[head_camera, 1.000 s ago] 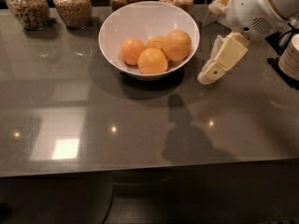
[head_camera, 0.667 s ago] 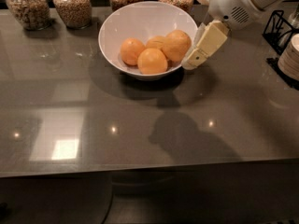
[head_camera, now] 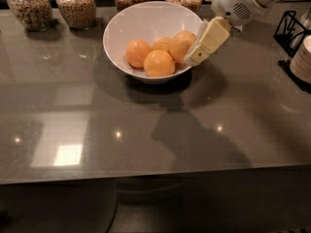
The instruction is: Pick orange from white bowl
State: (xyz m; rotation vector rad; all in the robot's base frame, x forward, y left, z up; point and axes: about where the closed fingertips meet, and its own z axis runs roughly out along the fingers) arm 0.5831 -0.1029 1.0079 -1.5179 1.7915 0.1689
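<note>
The white bowl [head_camera: 121, 33] stands at the back middle of the grey table and holds four oranges. The orange [head_camera: 181, 43], the biggest and a little paler, lies at the right side of the bowl. Three smaller ones lie beside it: left [head_camera: 137, 52], front [head_camera: 159, 63] and back [head_camera: 163, 43]. My cream-coloured gripper [head_camera: 195, 56] reaches in from the upper right, angled down and to the left. Its tip is at the bowl's right rim, right next to the big orange and covering part of it. I cannot tell whether it touches the orange.
Several glass jars of grains [head_camera: 75, 5] line the table's back edge behind the bowl. A black wire rack [head_camera: 289, 29] and a stack of plates [head_camera: 303, 58] stand at the right edge. The table's front edge [head_camera: 146, 174] runs across the lower view.
My gripper has moved left and slightly toward the back, from beside the bowl on the right to the bowl's right rim next to the big orange. The oranges have not moved.
</note>
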